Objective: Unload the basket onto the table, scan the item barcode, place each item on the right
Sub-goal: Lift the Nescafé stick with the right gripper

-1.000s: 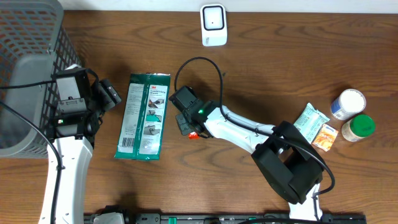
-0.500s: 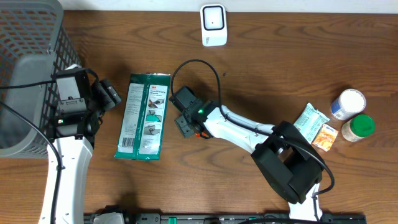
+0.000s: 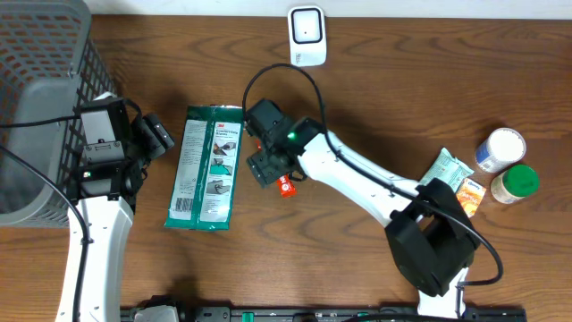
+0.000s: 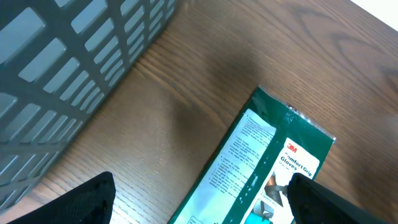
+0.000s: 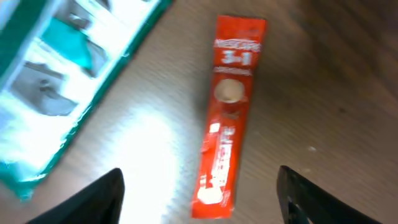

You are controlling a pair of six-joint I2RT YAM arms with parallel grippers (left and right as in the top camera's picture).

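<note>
Lying flat on the desk [image 3: 402, 89], a red sachet [image 5: 227, 118] rests free between the wide-open right jaws, and the left jaws gape empty too.

overhead: red sachet [image 3: 286, 187] mostly hidden under right gripper [image 3: 262, 168] | right wrist: blurred, sachet's small print unreadable, green packet [image 5: 56, 74] cut by left edge | left wrist: packet runs off bottom edge, basket [image 4: 56, 81] cut off top and left

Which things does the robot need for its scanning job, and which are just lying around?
Job: white barcode scanner; red stick sachet under the open right gripper.
Lying about: green glove pack; grey mesh basket; white-capped bottle; green-lidded jar; pale green packet; orange packet.
</note>
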